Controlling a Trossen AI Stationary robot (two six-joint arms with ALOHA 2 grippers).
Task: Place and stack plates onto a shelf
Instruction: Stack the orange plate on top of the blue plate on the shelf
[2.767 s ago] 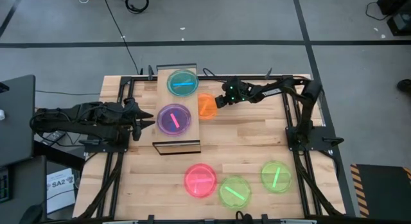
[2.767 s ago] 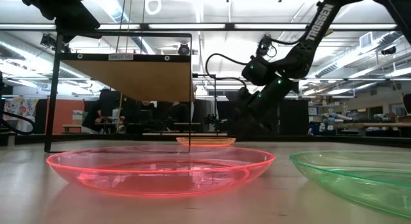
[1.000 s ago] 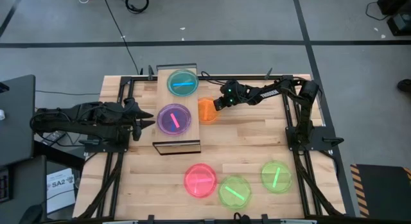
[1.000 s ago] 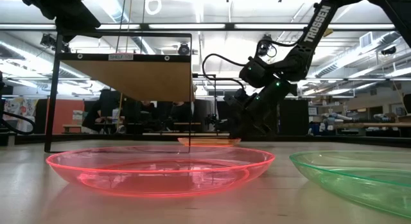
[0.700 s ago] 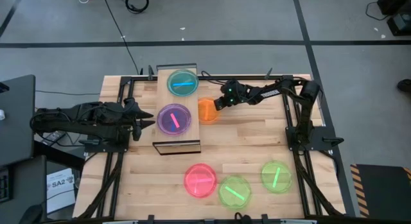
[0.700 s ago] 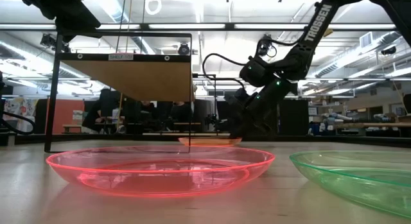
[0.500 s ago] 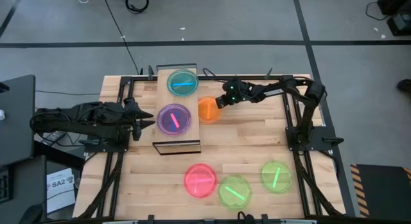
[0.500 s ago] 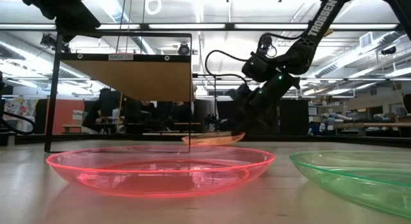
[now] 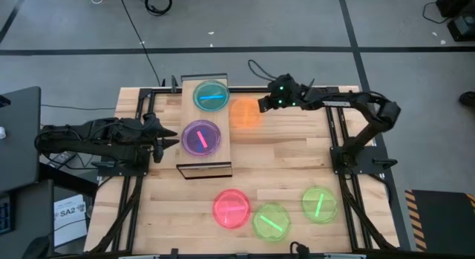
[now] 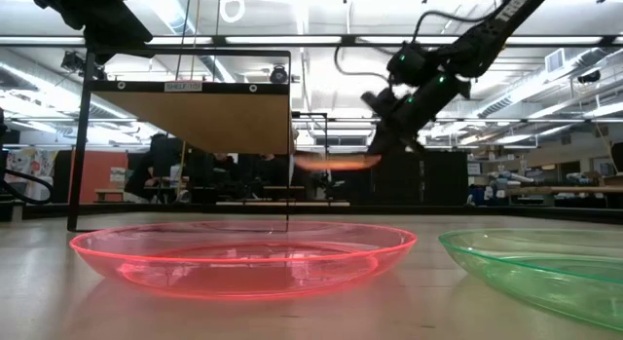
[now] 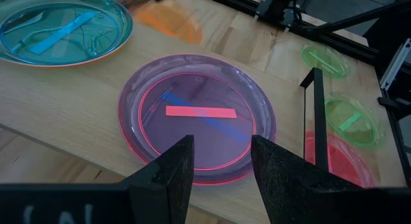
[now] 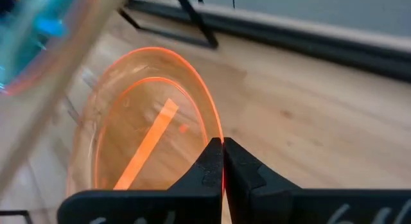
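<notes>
Right tool (image 9: 261,105) pinched tight on the rim of the orange plate (image 9: 244,113), which hangs in the air off the tool's tip, just beside the shelf (image 9: 187,148) and clear of the slatted wood bench (image 9: 297,162). The plate is a thin, translucent round disc with a bright stripe. Left tool (image 11: 218,166) waits with fingers spread, holding nothing, just beside the purple plate (image 9: 200,138) on the shelf; the teal plate (image 9: 211,96) lies beyond it.
</notes>
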